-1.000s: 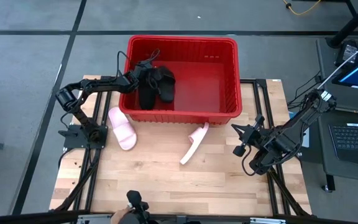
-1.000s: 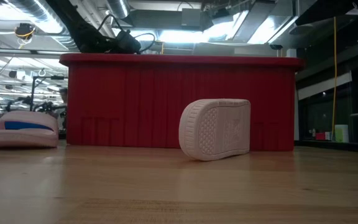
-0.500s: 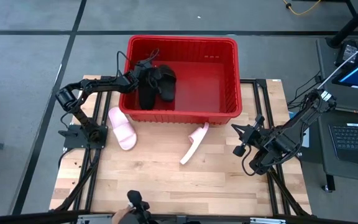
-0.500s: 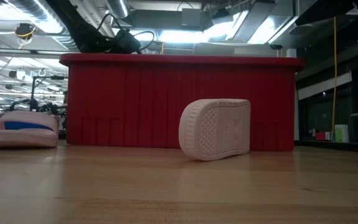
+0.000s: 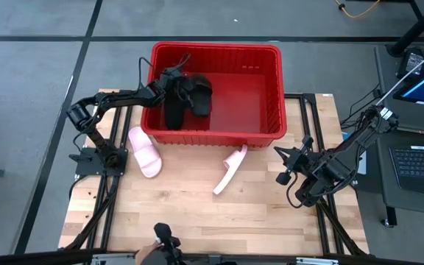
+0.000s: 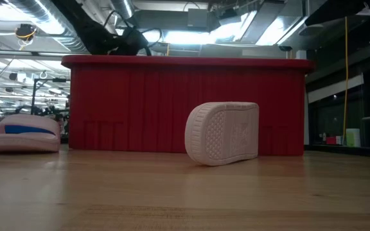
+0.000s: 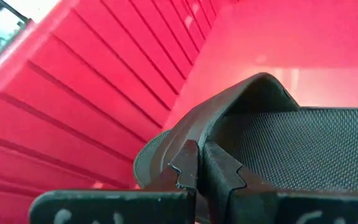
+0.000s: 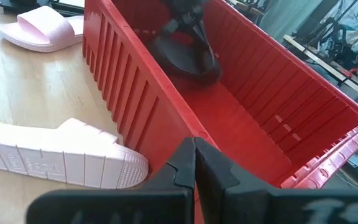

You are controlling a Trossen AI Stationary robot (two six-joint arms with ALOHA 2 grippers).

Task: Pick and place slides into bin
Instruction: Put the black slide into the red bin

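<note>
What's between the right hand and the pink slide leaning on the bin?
In the high view, only bare wooden table separates the right hand from the leaning pink slide.

Left arm stretched from mount at table's left edge toward far side, wrist raised. Left gripper (image 5: 177, 76) with fingers (image 7: 188, 167) pressed together (tips meeting, no gap). Right arm folded at table's right edge, idle. Right gripper (image 5: 282, 166) raised near that edge, fingers (image 8: 185, 163) pressed together too.
</note>
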